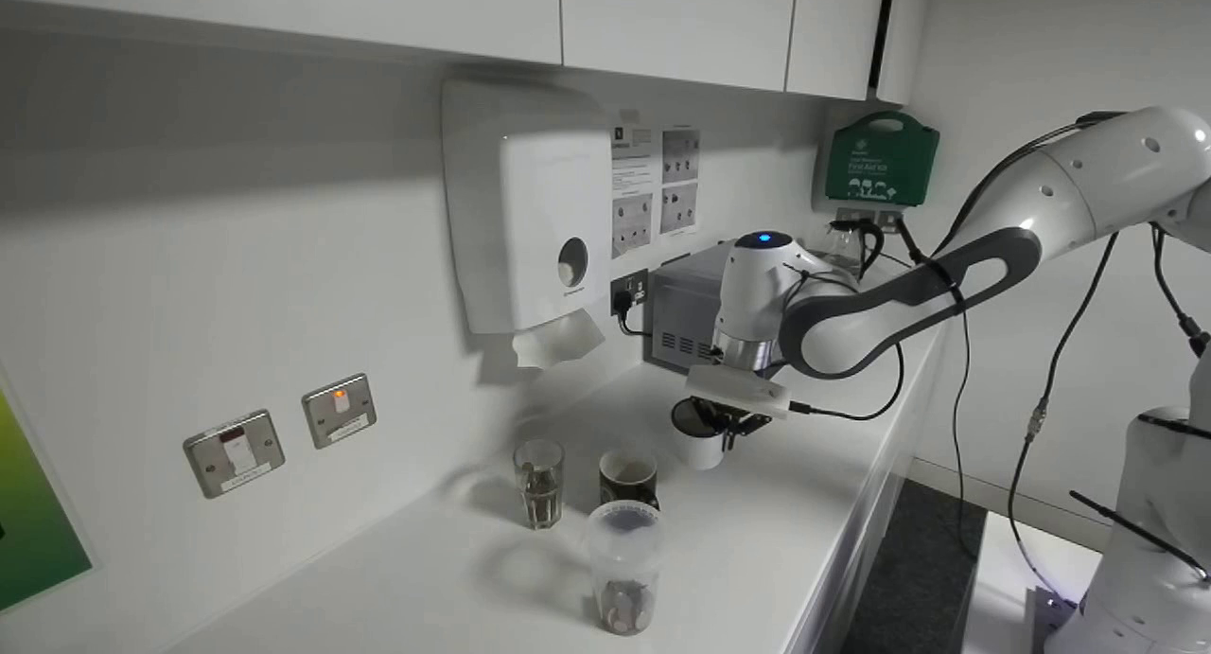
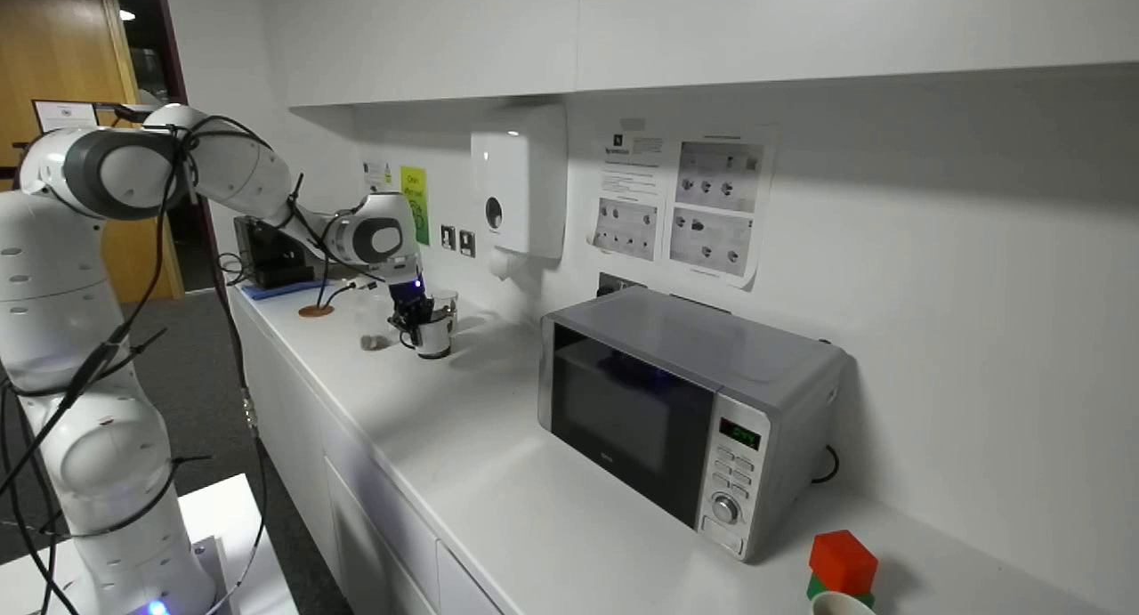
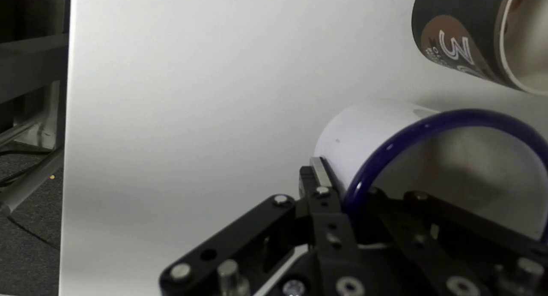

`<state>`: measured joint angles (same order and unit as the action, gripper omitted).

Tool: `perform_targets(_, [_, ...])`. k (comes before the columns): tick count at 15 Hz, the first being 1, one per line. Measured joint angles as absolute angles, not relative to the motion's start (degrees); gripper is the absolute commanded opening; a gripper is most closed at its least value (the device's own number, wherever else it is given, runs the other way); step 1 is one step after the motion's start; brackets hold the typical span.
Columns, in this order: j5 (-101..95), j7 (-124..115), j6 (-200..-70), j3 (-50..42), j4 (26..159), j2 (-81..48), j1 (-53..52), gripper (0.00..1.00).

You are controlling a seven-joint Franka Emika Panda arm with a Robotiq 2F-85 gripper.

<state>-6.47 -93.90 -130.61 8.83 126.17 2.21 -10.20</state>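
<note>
A white mug (image 3: 355,131) with a dark blue rim is at my gripper (image 3: 346,193). One finger (image 3: 319,171) lies against the mug's outer wall and the other reaches inside, so the jaws are shut on the wall. In both exterior views the arm points down at the mug (image 1: 700,450), which looks upright; I cannot tell whether its base touches the counter. Close by stands a dark printed cup (image 3: 460,34) with a pale inside. Beyond it, in an exterior view, are a clear glass (image 1: 540,488) and a tall translucent tumbler (image 1: 626,559), both with something dark in them.
A grey microwave (image 2: 658,401) sits along the wall. Red (image 2: 843,562) and green blocks are near a pale cup (image 2: 841,604). Above the counter hangs a paper towel dispenser (image 1: 558,209), with cabinets (image 1: 672,29) overhead. The counter's front edge (image 3: 67,159) runs alongside.
</note>
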Motion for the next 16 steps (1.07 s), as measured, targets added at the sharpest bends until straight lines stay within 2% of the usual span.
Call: perform_targets(16, [-6.5,-93.1,-136.1,7.9,129.2,0.9,-8.7,0.02])
